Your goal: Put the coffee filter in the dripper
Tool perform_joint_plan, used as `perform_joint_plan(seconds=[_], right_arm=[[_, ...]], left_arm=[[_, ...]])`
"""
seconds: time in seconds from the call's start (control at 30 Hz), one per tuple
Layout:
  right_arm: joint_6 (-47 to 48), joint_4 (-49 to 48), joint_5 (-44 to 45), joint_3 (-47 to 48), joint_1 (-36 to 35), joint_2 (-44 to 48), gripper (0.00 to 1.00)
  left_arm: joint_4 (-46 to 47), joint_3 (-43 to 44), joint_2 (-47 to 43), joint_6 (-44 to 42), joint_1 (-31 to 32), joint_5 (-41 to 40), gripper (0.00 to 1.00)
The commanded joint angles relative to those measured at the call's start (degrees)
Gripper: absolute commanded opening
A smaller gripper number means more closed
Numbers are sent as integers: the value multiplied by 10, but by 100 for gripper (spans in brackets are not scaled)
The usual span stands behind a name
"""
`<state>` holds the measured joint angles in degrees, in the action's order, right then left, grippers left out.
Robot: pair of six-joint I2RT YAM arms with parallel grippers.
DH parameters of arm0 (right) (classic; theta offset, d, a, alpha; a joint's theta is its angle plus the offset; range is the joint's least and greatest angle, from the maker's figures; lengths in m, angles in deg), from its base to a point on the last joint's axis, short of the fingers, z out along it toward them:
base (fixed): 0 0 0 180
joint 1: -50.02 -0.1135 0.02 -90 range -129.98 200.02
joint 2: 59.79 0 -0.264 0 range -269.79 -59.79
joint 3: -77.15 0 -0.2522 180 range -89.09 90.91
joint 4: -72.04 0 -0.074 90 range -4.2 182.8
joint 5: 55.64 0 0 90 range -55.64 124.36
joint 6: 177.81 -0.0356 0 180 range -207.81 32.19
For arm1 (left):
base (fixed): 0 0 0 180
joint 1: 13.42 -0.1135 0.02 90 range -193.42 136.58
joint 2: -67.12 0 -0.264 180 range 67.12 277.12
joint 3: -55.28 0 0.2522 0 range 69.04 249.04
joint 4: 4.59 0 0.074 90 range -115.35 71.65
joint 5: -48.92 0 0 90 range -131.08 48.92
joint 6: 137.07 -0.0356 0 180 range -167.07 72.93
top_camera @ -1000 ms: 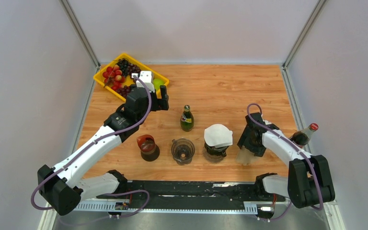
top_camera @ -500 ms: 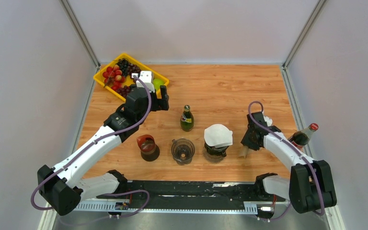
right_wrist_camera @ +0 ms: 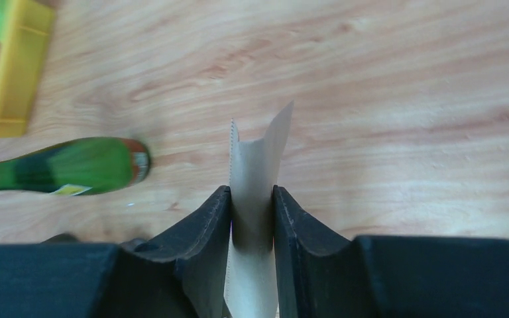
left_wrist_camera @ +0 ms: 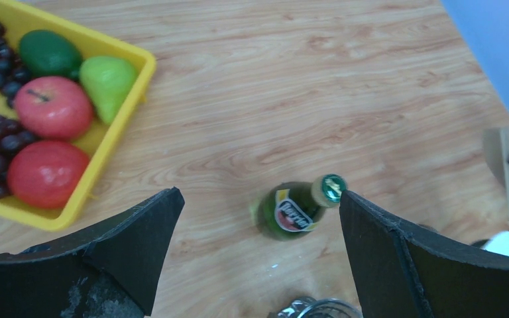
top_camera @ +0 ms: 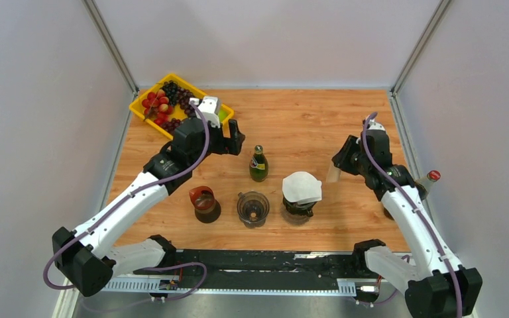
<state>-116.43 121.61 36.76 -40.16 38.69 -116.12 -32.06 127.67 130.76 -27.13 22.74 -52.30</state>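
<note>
Right claw pinches a brown filter over open bench toward 3 o'clock, a white-topped pot at its 8 o'clock. Left claw gapes above a bottle.

A robot lab test cell: plain grey panel walls on metal posts enclose a wooden table.
</note>
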Motion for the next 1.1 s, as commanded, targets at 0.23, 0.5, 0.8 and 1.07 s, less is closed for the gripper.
perform_joint_plan(seconds=[0.23,0.5,0.8,1.07], right_arm=[[47,-91,-292,108,0,29,32],[92,-143,-362,102,-39,38,33],[94,-186,-366,97,-61,30,34],[97,-191,-344,95,-87,20,34]], left_arm=[[155,86,76,44,-3,429,100],[228,144,165,138,-2,555,100],[296,166,229,218,13,592,88],[311,185,258,251,19,604,74]])
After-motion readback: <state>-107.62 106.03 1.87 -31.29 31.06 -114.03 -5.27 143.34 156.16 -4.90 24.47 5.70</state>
